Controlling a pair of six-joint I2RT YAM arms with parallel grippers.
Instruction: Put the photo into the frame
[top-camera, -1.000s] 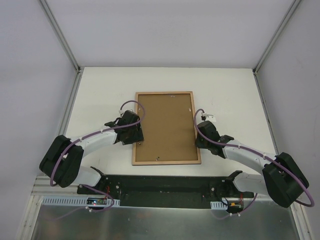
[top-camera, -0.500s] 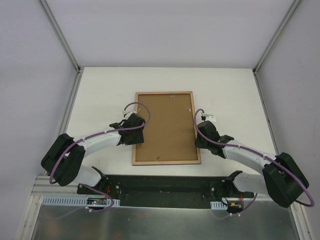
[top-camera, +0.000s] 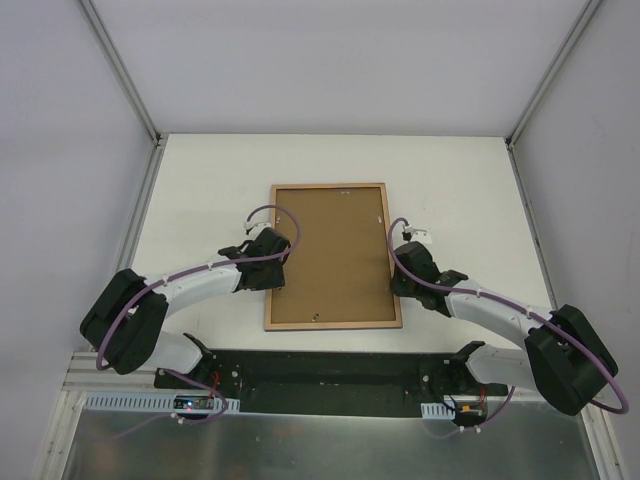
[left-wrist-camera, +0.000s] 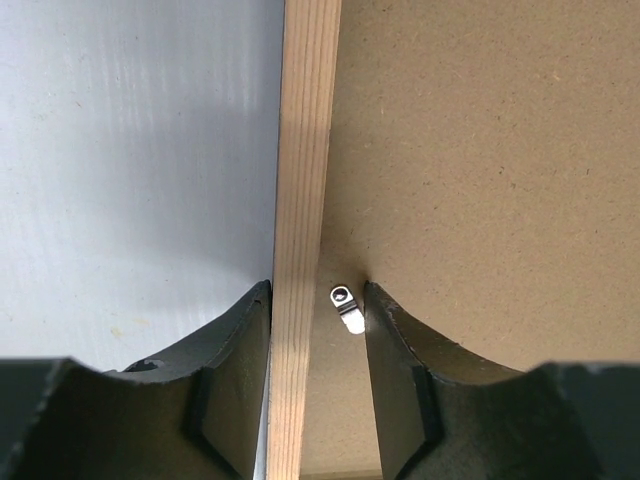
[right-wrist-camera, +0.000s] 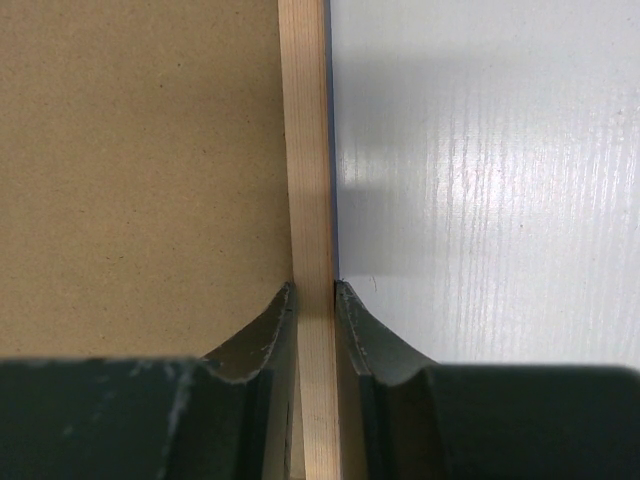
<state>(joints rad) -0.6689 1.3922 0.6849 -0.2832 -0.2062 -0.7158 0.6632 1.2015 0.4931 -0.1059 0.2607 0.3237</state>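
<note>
The frame (top-camera: 335, 324) lies face down in the middle of the table, its light wood back up, and a brown backing board (top-camera: 330, 255) fills it. The photo is hidden. My left gripper (top-camera: 275, 262) stands open astride the frame's left rail (left-wrist-camera: 305, 150). One finger (left-wrist-camera: 240, 340) rests against the rail's outer side. The other finger (left-wrist-camera: 400, 350) sits on the backing board (left-wrist-camera: 480, 150), touching a small metal tab (left-wrist-camera: 346, 308). My right gripper (right-wrist-camera: 314, 287) is shut on the frame's right rail (right-wrist-camera: 305, 130), nearer the frame's near end.
The white table (top-camera: 200, 190) runs around the frame on all sides. Grey enclosure walls with metal posts (top-camera: 125, 75) stand at left, right and back. The black arm-base rail (top-camera: 320, 372) lies along the near edge.
My left gripper's jaws have narrowed around the frame's left rail and tab. The right arm and the frame have not moved.
</note>
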